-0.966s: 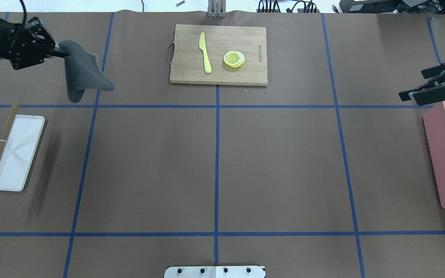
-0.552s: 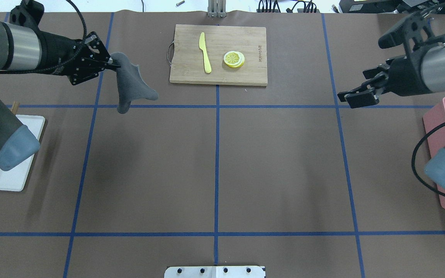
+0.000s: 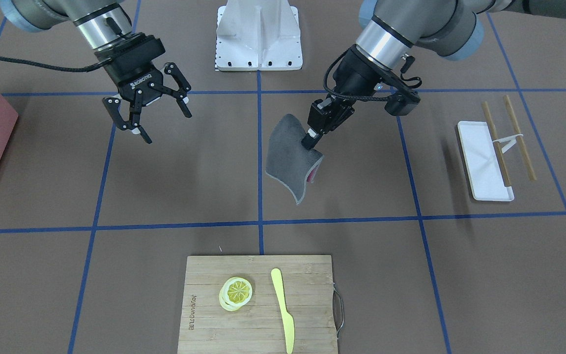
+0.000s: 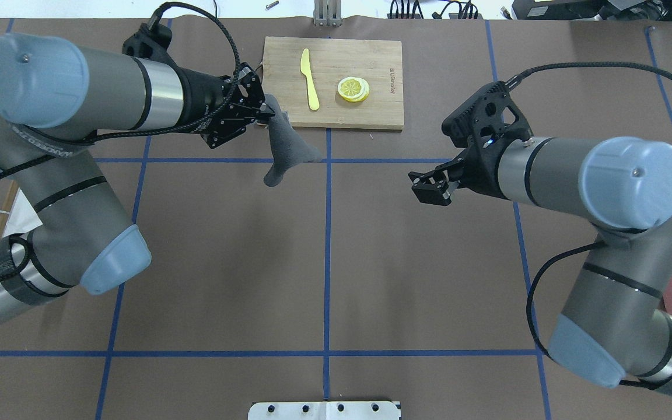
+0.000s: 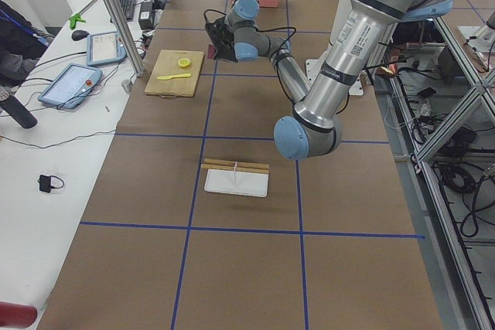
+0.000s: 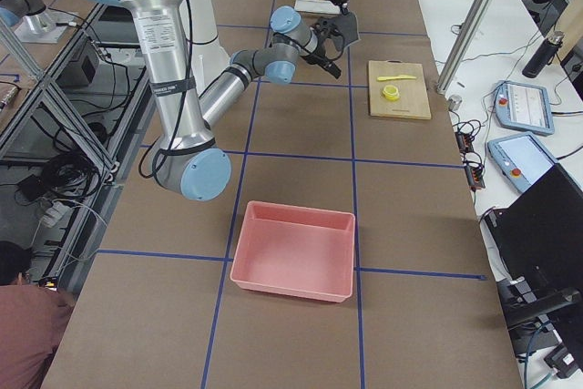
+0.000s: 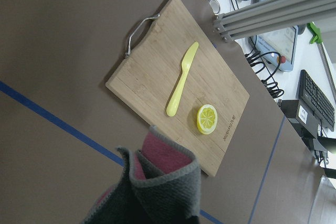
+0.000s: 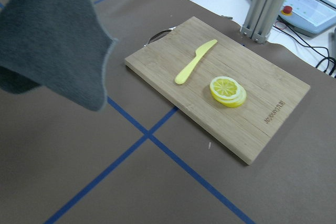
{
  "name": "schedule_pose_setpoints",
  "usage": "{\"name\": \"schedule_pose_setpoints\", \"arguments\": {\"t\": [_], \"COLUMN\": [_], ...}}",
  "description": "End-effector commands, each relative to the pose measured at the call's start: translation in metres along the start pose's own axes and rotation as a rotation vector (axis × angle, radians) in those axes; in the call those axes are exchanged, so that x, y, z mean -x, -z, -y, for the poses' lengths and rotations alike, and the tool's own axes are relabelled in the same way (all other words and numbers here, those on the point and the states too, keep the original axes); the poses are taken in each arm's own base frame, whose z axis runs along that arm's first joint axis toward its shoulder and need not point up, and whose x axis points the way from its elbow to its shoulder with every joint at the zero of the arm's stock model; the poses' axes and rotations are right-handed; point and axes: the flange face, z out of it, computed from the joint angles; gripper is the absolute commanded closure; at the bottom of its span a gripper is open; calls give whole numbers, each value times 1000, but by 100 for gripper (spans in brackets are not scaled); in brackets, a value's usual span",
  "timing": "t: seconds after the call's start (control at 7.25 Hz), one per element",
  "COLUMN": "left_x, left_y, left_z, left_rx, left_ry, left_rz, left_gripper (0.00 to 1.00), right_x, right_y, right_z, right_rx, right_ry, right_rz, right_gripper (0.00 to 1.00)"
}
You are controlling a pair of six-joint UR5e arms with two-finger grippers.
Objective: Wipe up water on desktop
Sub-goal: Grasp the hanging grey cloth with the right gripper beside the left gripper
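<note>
ROBOTIQ-marked right gripper (image 3: 165,125) was spread, empty | left gripper (image 3: 308,140) pinched grey cloth (image 3: 285,157) above desktop (image 3: 165,187), apart from cutting board (image 3: 307,275)

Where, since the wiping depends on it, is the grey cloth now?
In the overhead view the grey cloth hangs from the left end effector, above the desktop, just left of the centre tape line, beside the cutting board.

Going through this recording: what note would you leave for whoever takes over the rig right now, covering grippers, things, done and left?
Left gripper: shut on the grey cloth, which hangs above the desktop near the cutting board.
Right gripper: open, empty, hovering over the desktop.
Done: cloth is in hand.
Left: lower the cloth and wipe. No wet patch shows in any view, so find it first.
</note>
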Motion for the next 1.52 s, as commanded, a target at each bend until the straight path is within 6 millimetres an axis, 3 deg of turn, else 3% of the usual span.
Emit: {"name": "schedule_pose_setpoints", "arguments": {"t": [0.0,0.28,0.83,0.97,1.24,1.38], "left_x": [-16,-29,-32,-33,-33,-32], "left_y": [-7,-8,9,13,15,15], "left_z": [-36,-72,-100,-104,-107,-107], "left_rx": [45,99,155,164,169,170], "left_ry": [24,66,60,58,57,58], "left_rz": [-20,-44,-73,-80,-82,-81], "left_gripper": [100,100,100,100,100,100], "right_x": [46,59,59,60,62,65], "right_y": [-9,-18,-20,-20,-20,-19], "right_z": [1,8,7,6,6,7], "right_rx": [-48,-41,-32,-31,-33,-38], "right_ry": [33,45,47,47,46,45], "right_rz": [-16,-47,-51,-49,-45,-39], "right_gripper": [2,3,20,27,57,55]}}
